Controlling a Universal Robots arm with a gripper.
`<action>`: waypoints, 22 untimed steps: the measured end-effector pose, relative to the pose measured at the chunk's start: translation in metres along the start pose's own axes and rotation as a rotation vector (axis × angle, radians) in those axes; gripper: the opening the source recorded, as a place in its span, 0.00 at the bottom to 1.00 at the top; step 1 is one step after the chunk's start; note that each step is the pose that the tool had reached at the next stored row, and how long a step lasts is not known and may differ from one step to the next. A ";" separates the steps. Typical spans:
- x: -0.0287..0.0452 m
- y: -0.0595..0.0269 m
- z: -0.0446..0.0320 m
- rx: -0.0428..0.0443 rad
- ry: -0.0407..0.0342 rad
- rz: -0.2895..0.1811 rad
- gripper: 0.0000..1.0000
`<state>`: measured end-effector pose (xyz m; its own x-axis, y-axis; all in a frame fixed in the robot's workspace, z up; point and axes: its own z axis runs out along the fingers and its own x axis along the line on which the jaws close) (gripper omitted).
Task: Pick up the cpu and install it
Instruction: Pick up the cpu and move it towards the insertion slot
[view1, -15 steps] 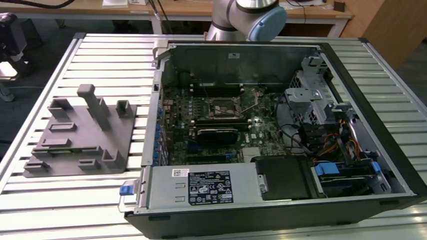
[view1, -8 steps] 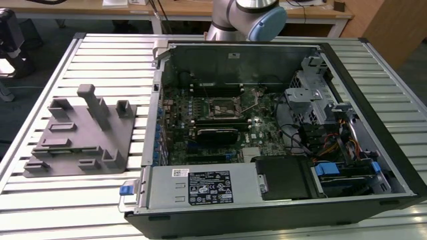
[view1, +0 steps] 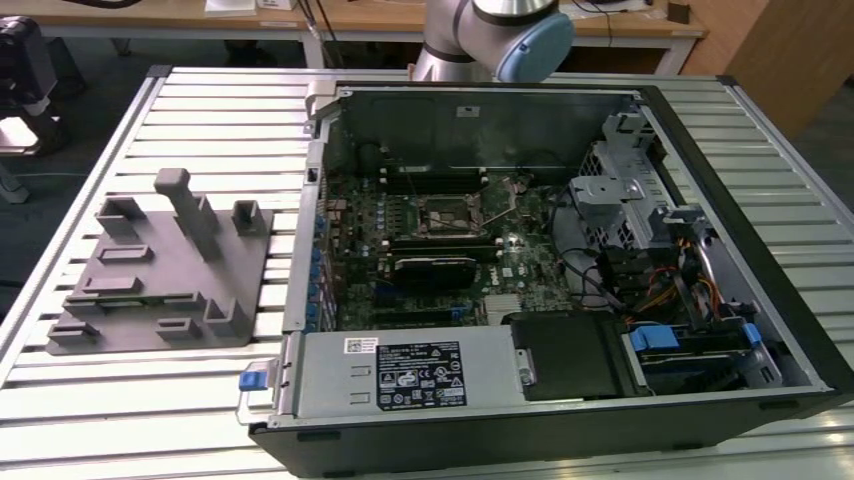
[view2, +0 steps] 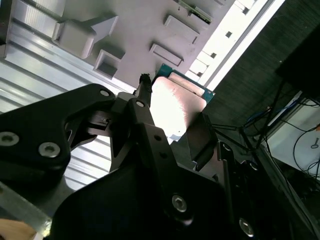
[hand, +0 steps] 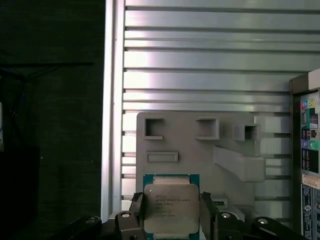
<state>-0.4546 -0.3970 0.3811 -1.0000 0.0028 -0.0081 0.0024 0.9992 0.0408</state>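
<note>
One arm (view1: 487, 35) stood at twelve o'clock of the open computer case (view1: 787, 300), which held a motherboard (view1: 527, 255); a grey fixture (view1: 154, 262) lay at its nine o'clock. In the first wrist view the gripper (hand: 171, 214) had its jaws closed on the cpu (hand: 171, 200), over that fixture.

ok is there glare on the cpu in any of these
yes: in the second wrist view the cpu top is washed out nearly white; in the first wrist view it is evenly lit, while the table slats glare; exterior view: the computer case is dim inside
</note>
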 end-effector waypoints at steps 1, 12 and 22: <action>-0.0012 0.0000 0.0000 0.0000 0.0000 0.000 0.53; -0.0149 0.0000 0.0002 -0.0001 -0.0001 0.000 0.53; -0.0278 0.0001 0.0003 -0.0001 -0.0001 0.000 0.53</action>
<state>-0.4268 -0.3970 0.3810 -1.0000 0.0028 -0.0082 0.0024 0.9992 0.0409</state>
